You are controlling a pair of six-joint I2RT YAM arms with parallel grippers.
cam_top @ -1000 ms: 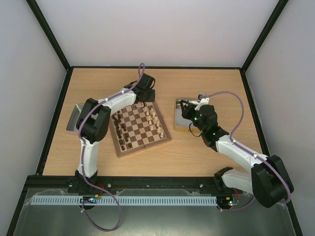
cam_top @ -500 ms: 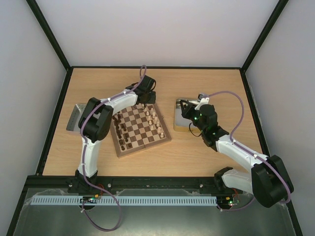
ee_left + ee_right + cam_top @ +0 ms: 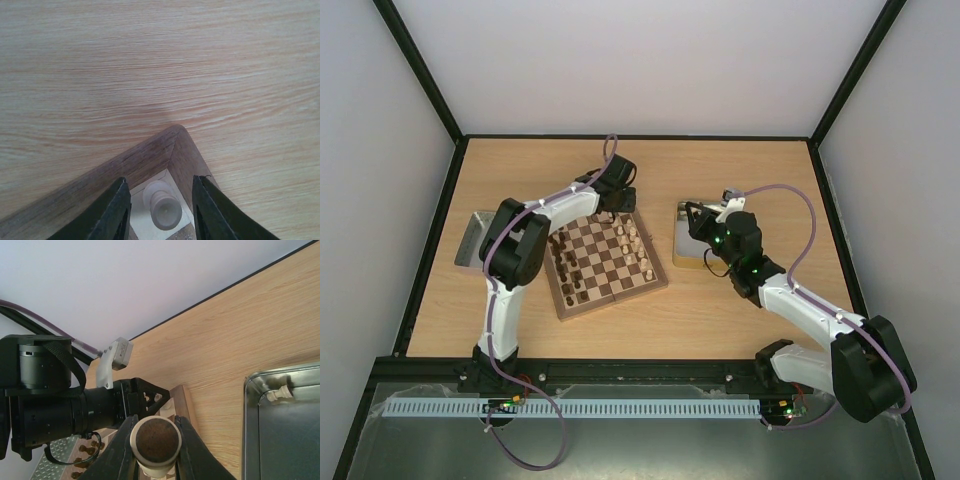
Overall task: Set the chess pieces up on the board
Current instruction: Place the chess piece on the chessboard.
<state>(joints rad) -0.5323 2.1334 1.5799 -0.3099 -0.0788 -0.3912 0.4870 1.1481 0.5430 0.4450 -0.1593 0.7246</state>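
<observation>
At the far left a metal tin (image 3: 470, 240) lies at the table's edge, half behind the left arm's elbow, and from above I cannot make out what is in it. Next comes the board (image 3: 605, 262), with dark chess pieces (image 3: 565, 265) down its left side and pale ones down its right. The left gripper (image 3: 159, 182) hangs over the board's far corner, its fingers spread a little with a gap on each side of a pale corner piece (image 3: 162, 206) standing on the corner square. That piece is fairly sharp and wholly in frame near the bottom of the wrist view. Since a second ago that wrist has edged slightly toward the board, while the right arm looks unmoved. To the right, the right gripper (image 3: 156, 420) is pinching a cream piece (image 3: 156, 440), its brown base facing the camera and its body hidden. The second tin (image 3: 252, 405) holds one small pale man (image 3: 278, 392) lying in a corner. The rest of the tin runs out of frame.
</observation>
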